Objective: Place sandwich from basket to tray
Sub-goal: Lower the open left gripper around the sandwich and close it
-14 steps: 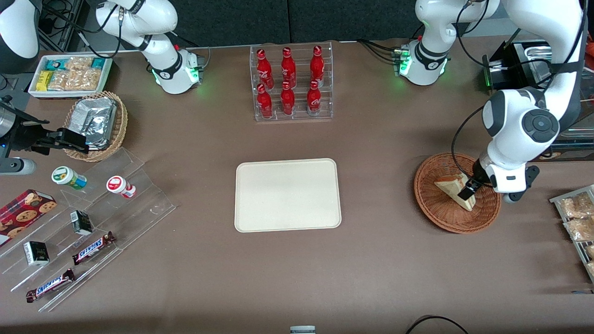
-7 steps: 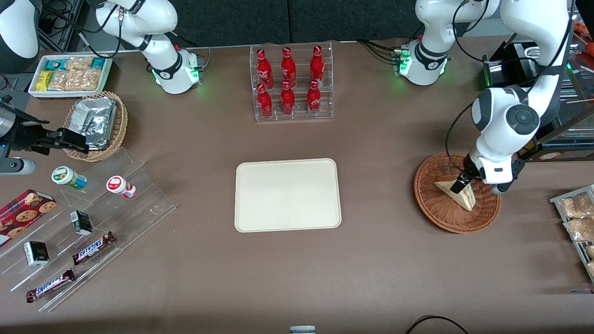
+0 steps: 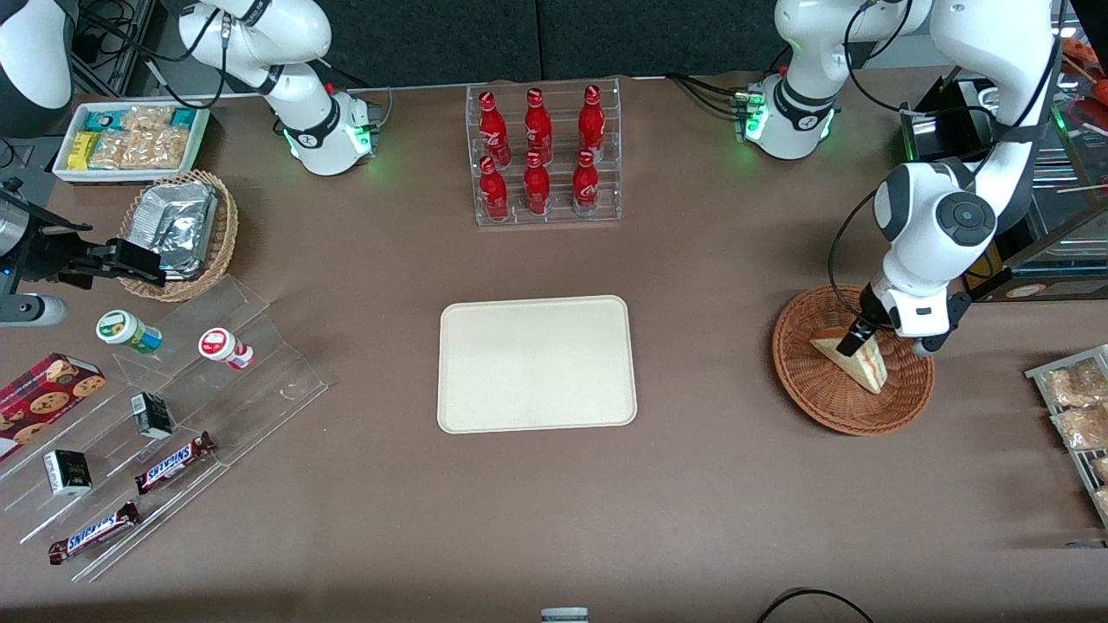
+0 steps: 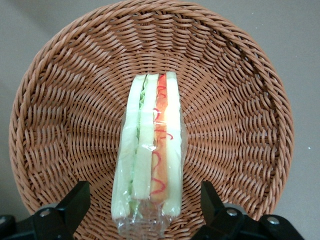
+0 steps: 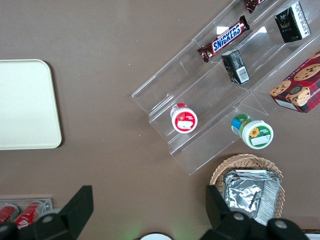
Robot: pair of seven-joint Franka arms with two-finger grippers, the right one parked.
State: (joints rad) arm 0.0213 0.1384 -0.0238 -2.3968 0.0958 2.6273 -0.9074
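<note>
The sandwich (image 3: 869, 369), a wrapped wedge of pale bread with a red-orange filling stripe (image 4: 161, 145), lies in the round reddish-brown wicker basket (image 3: 827, 414) at the working arm's end of the table. My gripper (image 3: 853, 341) hangs low over the sandwich, open. In the left wrist view its two black fingers (image 4: 74, 202) stand wide apart on either side of the sandwich's near end, not touching it, over the basket (image 4: 60, 115). The cream tray (image 3: 537, 363) lies flat at the table's middle with nothing on it, and its corner shows as the tray (image 5: 25, 105) in the right wrist view.
A clear rack of red bottles (image 3: 544, 156) stands farther from the front camera than the tray. Snack packets on a rack (image 3: 1078, 407) lie beside the basket. A tan foil-packet basket (image 3: 177, 232) and a clear stepped stand (image 3: 173, 407) sit toward the parked arm's end.
My gripper and wrist have shifted a little toward the tray and away from the front camera, staying over the sandwich. The sandwich has stayed in the basket.
</note>
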